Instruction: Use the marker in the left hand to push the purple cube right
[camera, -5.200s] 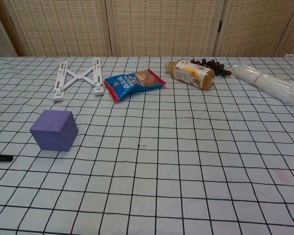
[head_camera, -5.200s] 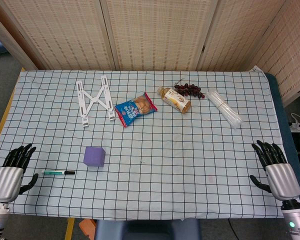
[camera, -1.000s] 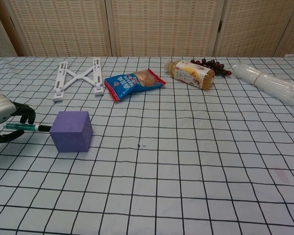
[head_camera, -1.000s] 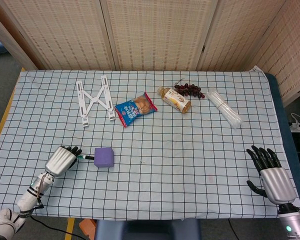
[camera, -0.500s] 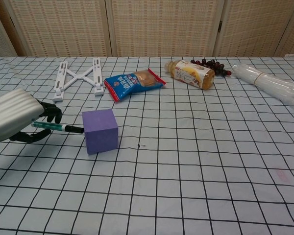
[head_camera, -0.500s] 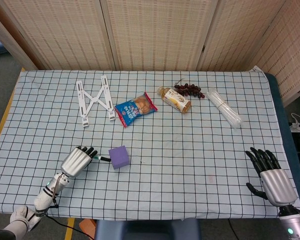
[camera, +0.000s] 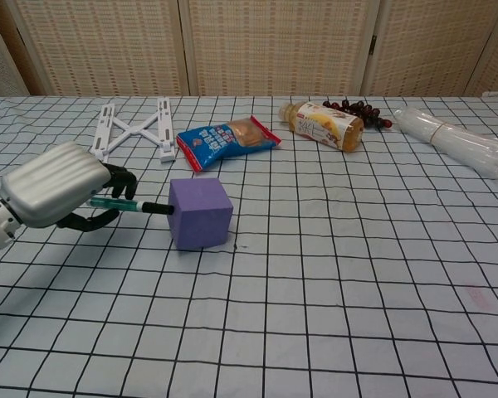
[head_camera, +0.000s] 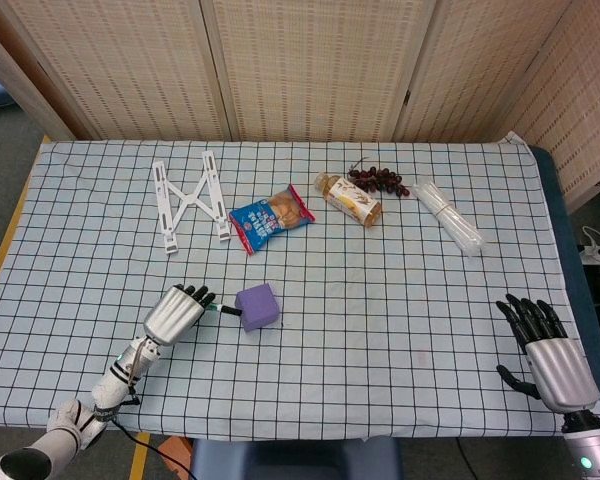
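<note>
The purple cube (head_camera: 258,305) (camera: 200,213) sits on the checked cloth, left of the table's middle and slightly turned. My left hand (head_camera: 177,313) (camera: 56,193) is just to its left and grips a green marker (camera: 126,205) (head_camera: 223,310). The marker's black tip touches the cube's left face. My right hand (head_camera: 548,348) rests open at the table's front right corner, far from the cube, and shows only in the head view.
Along the back lie a white folding stand (head_camera: 188,200), a blue and red snack bag (head_camera: 271,219), a drink bottle (head_camera: 349,199), dark grapes (head_camera: 378,180) and a clear plastic roll (head_camera: 448,217). Bare cloth stretches to the right of the cube.
My left hand with the marker has moved right, and the cube has slid right with it and turned a little. The right hand has barely shifted.
</note>
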{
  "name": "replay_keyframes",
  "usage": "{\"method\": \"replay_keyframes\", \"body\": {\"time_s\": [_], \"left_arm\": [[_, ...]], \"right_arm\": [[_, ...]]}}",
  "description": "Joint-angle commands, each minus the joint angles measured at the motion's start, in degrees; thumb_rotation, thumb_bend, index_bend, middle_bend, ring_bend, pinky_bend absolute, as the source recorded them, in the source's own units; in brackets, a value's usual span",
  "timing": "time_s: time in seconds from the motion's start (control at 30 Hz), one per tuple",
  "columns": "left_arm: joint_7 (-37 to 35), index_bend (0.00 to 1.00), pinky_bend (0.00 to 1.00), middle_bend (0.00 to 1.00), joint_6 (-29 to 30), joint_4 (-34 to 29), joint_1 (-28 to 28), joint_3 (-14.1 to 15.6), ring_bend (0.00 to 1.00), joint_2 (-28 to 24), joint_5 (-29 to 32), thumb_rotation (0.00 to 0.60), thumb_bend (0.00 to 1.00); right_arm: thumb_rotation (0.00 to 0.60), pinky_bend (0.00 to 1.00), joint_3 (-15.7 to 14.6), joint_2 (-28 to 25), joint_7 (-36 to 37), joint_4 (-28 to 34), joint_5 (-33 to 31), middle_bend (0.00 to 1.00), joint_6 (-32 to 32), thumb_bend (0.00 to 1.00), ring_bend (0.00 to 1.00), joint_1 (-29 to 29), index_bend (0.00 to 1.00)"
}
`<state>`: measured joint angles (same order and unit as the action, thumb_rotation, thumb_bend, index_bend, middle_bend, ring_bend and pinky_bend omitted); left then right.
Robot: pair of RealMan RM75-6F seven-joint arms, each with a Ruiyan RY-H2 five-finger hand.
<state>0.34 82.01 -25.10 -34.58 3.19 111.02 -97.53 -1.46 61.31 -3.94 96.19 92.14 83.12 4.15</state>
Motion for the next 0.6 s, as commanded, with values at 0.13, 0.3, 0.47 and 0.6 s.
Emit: {"method": "replay_keyframes", "body": {"time_s": [0.13,0.3,0.47,0.6], "left_arm": [[0.36,0.75,0.86,0.77,-2.04,0.99,-2.04,-0.72,0.68,1.15,0.51,0.6,0.74],[0.19,0.75,0.86,0.77,-3.26,1.17,-2.96,-0.86,0.68,1.9,0.78,0.6,0.74],[0.01,0.75,0.86,0.77,-5.27,1.57,-4.81,-1.53,0.68,3.39,1.28,0.6,0.74],[-0.09,0.75,0.86,0.77,-6.43,2.72,-6.32,-2.16,0.68,4.55,1.79,0.6,0.73]], "right_arm": [[0.6,0.0,0.2,-0.21,0.33,-0.02,-0.15,0.0,0.55,0.13,0.0,-0.26,0.0],[0.6,0.0,0.34,-0.31,0.49,-0.01,-0.33,0.0,0.63,0.13,0.0,-0.31,0.0],[0.6,0.0,0.38,-0.43,0.68,-0.01,-0.43,0.0,0.59,0.13,0.0,-0.34,0.0],[0.6,0.0,0.49,-0.62,0.92,0.0,-0.58,0.0,0.72,0.13,0.0,-0.41,0.0]]}}
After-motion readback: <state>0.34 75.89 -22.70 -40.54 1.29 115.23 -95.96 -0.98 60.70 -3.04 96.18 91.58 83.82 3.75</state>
